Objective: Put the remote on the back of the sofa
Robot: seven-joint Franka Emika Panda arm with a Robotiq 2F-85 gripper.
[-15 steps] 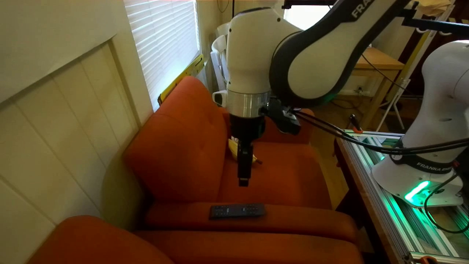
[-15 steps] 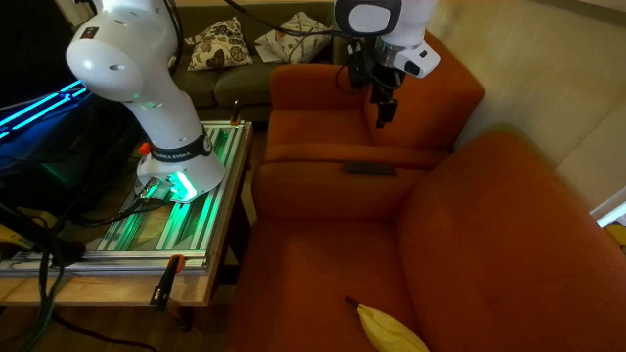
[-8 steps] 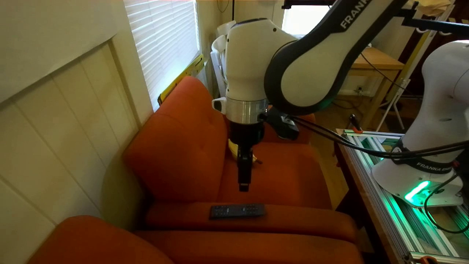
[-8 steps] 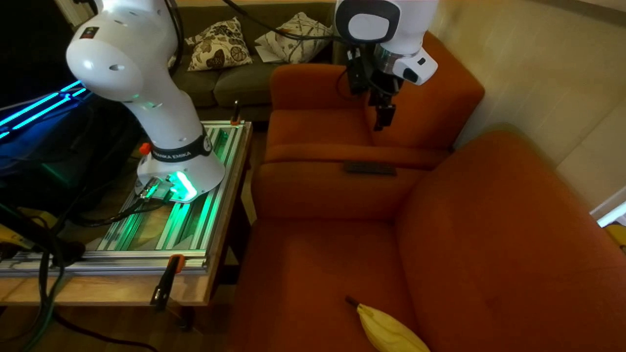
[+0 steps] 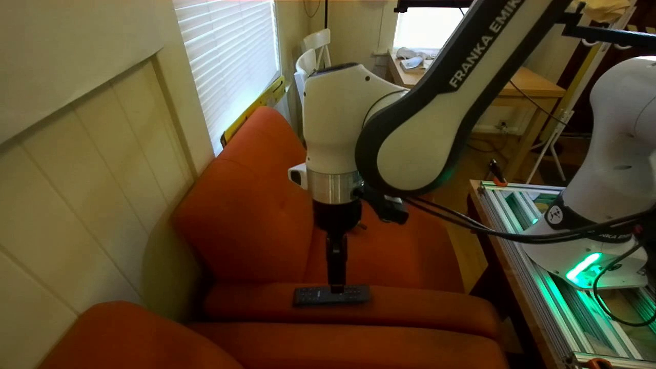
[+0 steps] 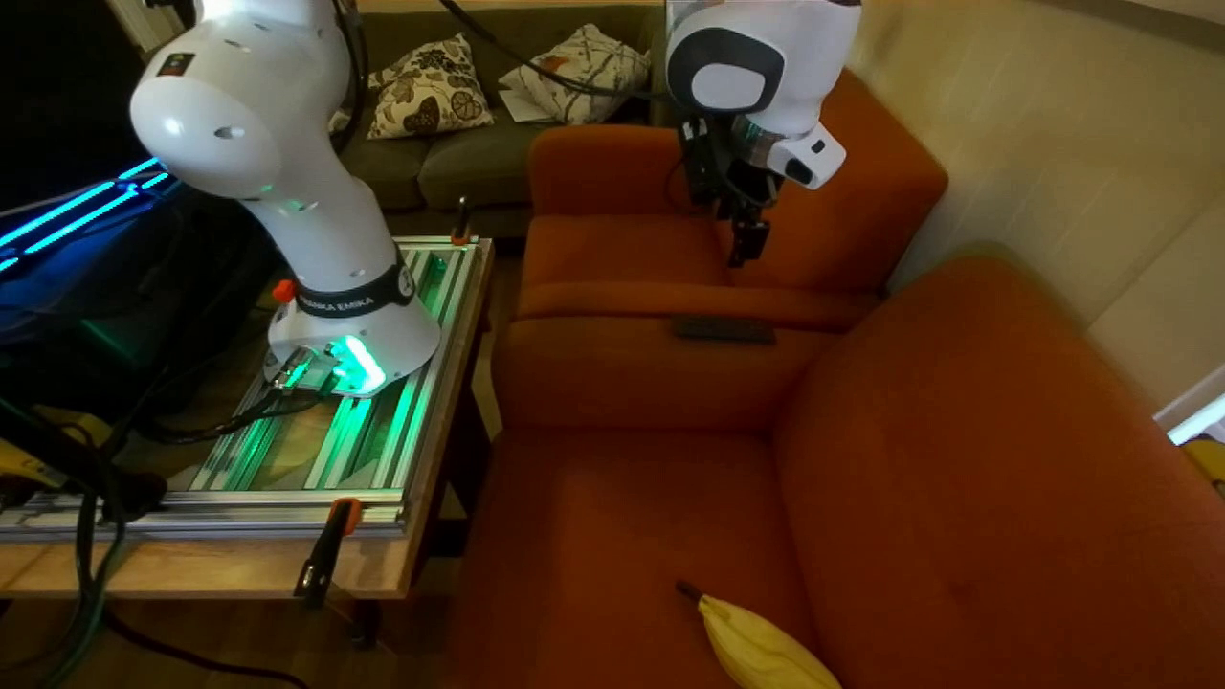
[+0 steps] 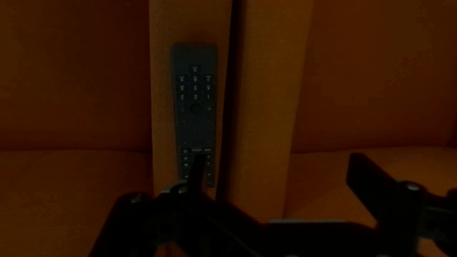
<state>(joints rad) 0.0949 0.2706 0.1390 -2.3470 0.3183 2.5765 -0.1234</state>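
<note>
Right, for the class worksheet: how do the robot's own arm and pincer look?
The arm is white and rounded, with black trim, white FRANKA lettering and a silvery ring. Black cables trail from it; a green strip glows on the base. The pincer is black with two slim fingers.

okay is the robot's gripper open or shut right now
Open: in the wrist view, the gripper has its fingers wide apart, orange armrest showing between them.

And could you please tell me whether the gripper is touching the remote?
Apart: an exterior view plainly shows a gap between the lower end of the gripper and the remote, which lies below it.
</note>
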